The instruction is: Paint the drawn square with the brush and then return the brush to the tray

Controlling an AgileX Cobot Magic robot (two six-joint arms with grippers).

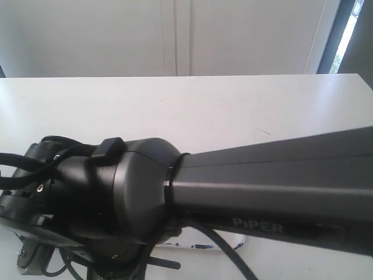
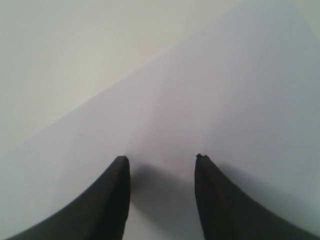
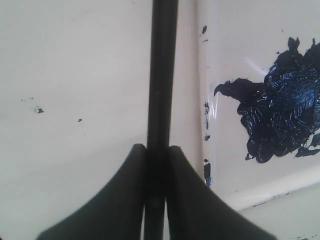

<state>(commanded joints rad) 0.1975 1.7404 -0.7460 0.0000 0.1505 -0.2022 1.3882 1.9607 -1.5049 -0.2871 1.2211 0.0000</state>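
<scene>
One brush (image 3: 162, 75), clamped in right jaws beside tray (image 3: 240, 45); left jaws apart; likely return step: shift over tray, release.

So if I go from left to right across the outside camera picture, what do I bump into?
black cables → the arm's round wrist joint → the long arm section with PIPER written on it
</scene>
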